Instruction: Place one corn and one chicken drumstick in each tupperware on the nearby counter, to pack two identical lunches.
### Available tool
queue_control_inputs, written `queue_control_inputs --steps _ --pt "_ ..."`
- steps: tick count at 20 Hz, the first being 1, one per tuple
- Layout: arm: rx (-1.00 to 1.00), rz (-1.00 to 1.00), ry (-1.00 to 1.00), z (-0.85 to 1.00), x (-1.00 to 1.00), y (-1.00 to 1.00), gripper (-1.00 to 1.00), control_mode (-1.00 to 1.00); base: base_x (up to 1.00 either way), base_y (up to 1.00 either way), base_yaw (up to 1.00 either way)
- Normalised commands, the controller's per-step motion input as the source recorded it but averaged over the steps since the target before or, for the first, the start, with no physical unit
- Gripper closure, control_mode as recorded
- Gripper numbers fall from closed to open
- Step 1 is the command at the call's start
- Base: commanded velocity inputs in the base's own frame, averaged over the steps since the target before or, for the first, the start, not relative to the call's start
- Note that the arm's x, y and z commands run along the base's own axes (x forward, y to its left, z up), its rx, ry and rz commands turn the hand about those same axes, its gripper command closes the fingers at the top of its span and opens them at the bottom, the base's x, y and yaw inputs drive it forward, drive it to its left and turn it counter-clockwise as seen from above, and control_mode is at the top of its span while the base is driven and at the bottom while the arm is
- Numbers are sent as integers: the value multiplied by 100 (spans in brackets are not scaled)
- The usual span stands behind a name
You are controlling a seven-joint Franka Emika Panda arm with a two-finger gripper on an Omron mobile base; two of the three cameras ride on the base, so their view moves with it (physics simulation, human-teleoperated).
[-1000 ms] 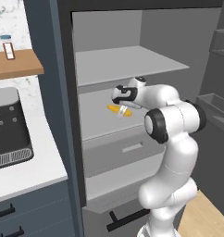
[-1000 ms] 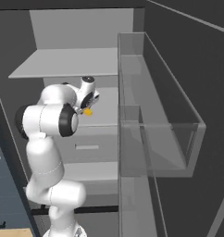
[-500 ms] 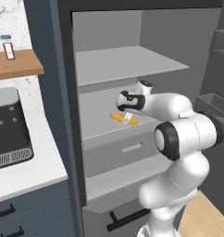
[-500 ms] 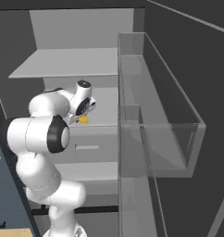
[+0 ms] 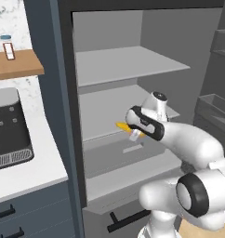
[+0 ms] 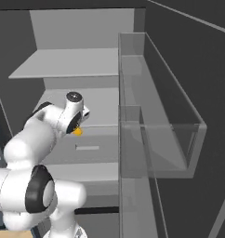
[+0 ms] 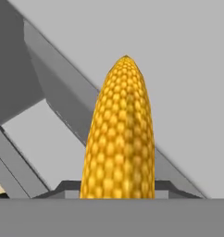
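My gripper (image 5: 132,133) is shut on the bright yellow corn (image 5: 122,126), holding it in the air in front of the fridge's middle shelf (image 5: 105,109). In the right base view the corn (image 6: 77,132) peeks out as an orange-yellow tip under the white hand. Seen from the hand, the corn (image 7: 121,148) rises straight up from between the fingers, tip away from me. The white counter (image 5: 37,162) lies left of the fridge. The chicken drumstick and the tupperware are out of view.
The open fridge has grey shelves (image 5: 128,62) above and a drawer (image 5: 133,160) below. Its door with a clear bin (image 6: 156,130) stands open on the right. A black appliance (image 5: 7,125) sits on the counter under a wooden wall shelf (image 5: 16,65).
The hand has come down a little with the corn still in its grip, and the arm's elbow has swung lower and to the right in the left base view.
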Motion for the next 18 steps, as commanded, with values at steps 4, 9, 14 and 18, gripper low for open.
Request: queue_control_inputs --steps 4,9,14,18 --pt "0 0 -18 100 -100 -5 100 -100 0 0 0" --pt "-1 -7 -15 70 -100 -2 100 -100 0 0 0" --pt "0 -14 -14 54 -100 -11 100 -100 0 0 0" --pt "0 -8 -5 23 -75 -6 100 100 -25 -1 -2"
